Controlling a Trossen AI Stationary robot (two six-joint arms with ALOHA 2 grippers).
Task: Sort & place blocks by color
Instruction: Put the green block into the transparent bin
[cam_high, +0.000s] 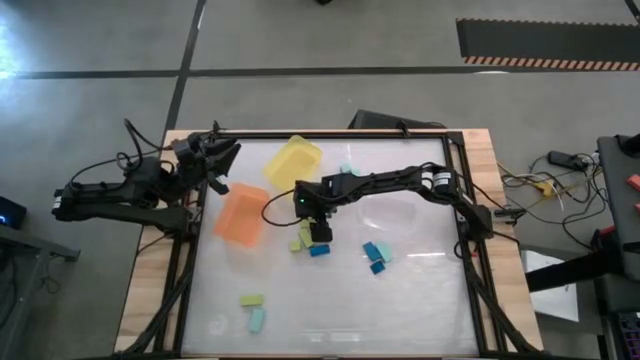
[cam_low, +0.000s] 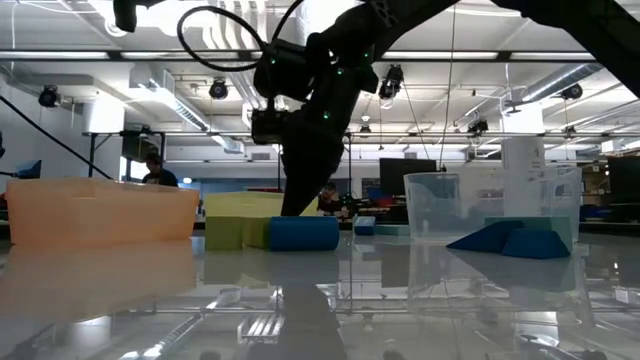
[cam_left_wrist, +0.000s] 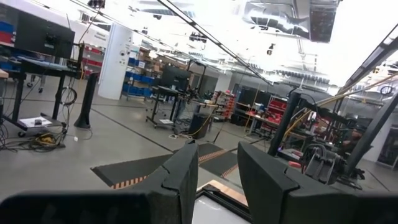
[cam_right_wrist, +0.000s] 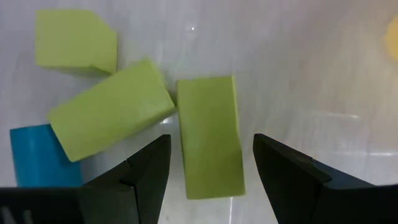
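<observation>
Right wrist view showed the right gripper (cam_right_wrist: 208, 168) spread wide, straddling a yellow-green block (cam_right_wrist: 209, 137) lying lengthwise between the fingers, with gaps on both sides. Touched at one corner by a second yellow-green block (cam_right_wrist: 109, 118), set at a slant; beyond that, a third yellow-green block (cam_right_wrist: 74, 38); beside the nearer finger, a blue block (cam_right_wrist: 40, 155).

Judged as the approach to a pick. Best done by lowering straight, keeping the block centred, and closing slowly across its narrow width. Risk noted: the finger on the slanted block's side had little room, so a nudge there could turn the target or drag its neighbour along. A slight shift away from the neighbour would help, lifting straight up before swinging to a bin.

Seen from above, the right gripper (cam_high: 318, 232) hung near the middle of the surface (cam_high: 420, 300), over the small cluster. Just left of it, the orange bin (cam_high: 240, 213), and behind it the yellow bin (cam_high: 291, 160), both close enough for a short carry but near enough to clip on a low swing. Off to the right, a group of blue and teal blocks (cam_high: 376, 254); toward the front edge, two more blocks (cam_high: 254, 310), close together. Plenty of bare surface in front.

Farthest, the left gripper (cam_left_wrist: 214, 174) parked at the left rear corner, pointing out into the room, fingers narrowly apart and holding nothing.
</observation>
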